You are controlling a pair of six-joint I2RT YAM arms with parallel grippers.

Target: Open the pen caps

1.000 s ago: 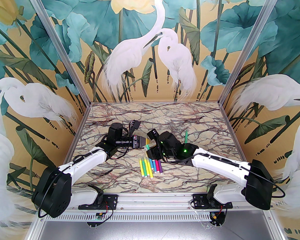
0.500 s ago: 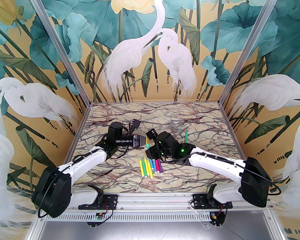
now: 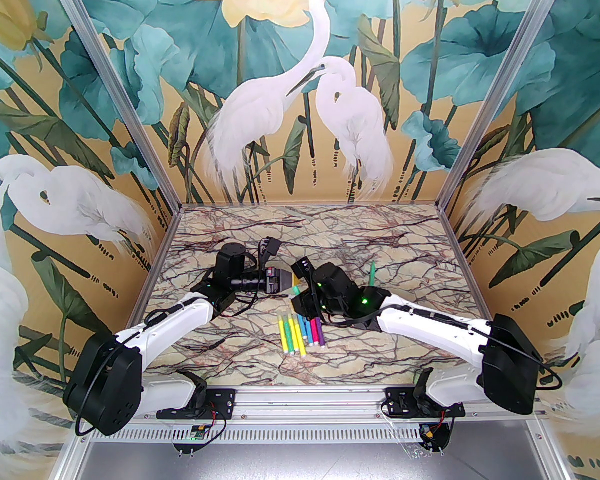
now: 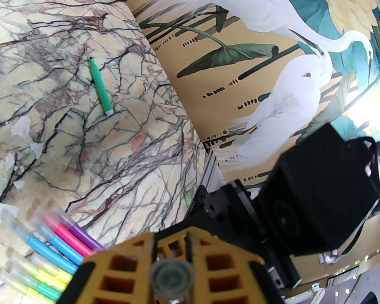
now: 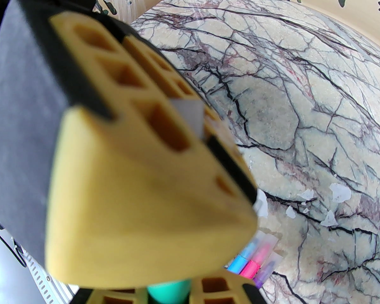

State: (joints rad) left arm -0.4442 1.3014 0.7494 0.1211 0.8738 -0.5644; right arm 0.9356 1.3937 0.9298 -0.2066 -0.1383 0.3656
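The left hand (image 4: 171, 252) was pressed together on a clear pen cap (image 4: 171, 275), seen end-on between its fingers (image 4: 120, 264). The right hand (image 5: 167, 298) pinched the teal pen (image 5: 169, 288) by its barrel. The 2 hands met above the middle of the bench (image 3: 380, 228). Capped pens (image 3: 300, 333) lay in a row nearby; a green pen (image 3: 372, 272) lay apart.
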